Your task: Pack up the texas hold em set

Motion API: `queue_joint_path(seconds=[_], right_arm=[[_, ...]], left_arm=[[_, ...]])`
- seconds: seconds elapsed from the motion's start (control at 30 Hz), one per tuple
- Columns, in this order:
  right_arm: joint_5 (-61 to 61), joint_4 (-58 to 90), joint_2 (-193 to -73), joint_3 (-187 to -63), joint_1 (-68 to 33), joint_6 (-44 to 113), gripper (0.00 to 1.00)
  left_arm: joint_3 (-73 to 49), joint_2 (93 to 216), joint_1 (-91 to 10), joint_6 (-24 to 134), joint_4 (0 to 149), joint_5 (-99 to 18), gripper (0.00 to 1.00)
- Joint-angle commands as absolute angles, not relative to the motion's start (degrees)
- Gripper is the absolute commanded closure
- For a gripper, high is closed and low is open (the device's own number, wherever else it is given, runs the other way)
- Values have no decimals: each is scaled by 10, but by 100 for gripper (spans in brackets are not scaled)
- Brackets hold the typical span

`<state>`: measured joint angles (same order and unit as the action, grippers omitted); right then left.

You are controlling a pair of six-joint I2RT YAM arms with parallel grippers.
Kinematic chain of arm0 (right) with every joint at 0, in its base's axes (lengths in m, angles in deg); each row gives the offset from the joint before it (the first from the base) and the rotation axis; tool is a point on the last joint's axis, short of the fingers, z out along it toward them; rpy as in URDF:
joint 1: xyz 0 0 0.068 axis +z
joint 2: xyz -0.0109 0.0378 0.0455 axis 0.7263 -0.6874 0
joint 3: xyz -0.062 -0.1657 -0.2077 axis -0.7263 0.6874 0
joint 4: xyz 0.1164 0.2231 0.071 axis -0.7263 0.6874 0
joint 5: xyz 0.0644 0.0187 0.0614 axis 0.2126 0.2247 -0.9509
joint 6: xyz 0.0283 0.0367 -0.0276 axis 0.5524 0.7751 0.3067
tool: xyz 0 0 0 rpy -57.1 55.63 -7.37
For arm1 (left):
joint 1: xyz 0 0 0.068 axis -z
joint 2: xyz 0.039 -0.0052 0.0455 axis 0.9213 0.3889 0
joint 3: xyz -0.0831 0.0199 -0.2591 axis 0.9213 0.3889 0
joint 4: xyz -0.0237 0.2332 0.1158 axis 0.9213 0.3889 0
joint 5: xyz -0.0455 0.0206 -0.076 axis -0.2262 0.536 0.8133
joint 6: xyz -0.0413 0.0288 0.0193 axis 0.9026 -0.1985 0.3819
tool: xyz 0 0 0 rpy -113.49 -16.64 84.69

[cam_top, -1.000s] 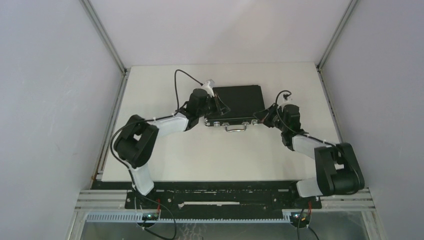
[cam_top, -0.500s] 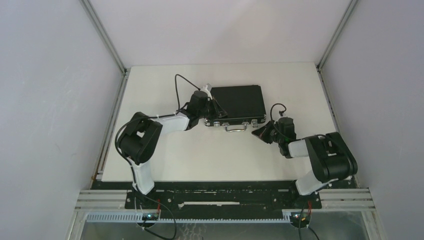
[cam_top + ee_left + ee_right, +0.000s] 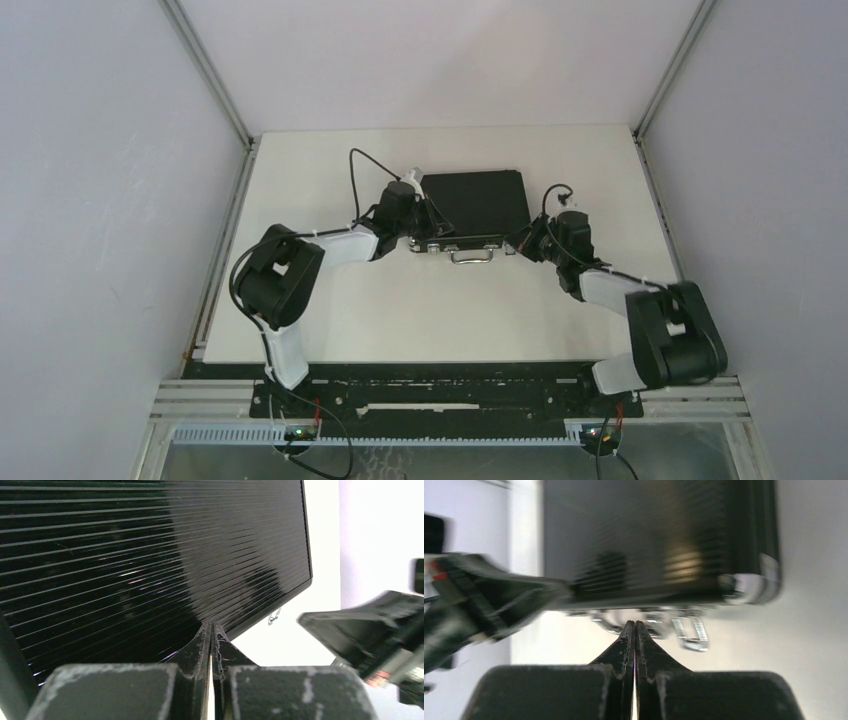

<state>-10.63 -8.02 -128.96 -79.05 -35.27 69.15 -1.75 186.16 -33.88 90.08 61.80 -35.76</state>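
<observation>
Roughly crosswise briefcase (image 3: 480, 200), handle (image 3: 470, 256) nearward

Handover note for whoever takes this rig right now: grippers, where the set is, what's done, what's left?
Left gripper: shut, tips at the briefcase lid near its front-left corner.
Right gripper: shut, tips at the front edge by the right latch.
The briefcase lies flat between both grippers, handle toward the arms; contents hidden.
Done: lid down.
Left: latches too blurred to judge; probably press them shut.
</observation>
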Motion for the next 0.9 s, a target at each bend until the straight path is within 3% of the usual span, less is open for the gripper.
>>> queue_joint_path(seconds=[0.0, 0.27, 0.67, 0.87], right_arm=[[-73, -90, -1394, -786, -356, 689, 100], [6, -169, -1470, -792, -303, 707, 100], [51, 9, -1187, -792, -275, 618, 100], [98, 118, -1167, -814, -253, 552, 100]], left_arm=[[-28, 1846, -342, 887, 628, -359, 95], [-27, 1850, -347, 883, 630, -355, 95], [-15, 1831, -346, 882, 625, -357, 94], [0, 1760, -319, 813, 632, -399, 88]])
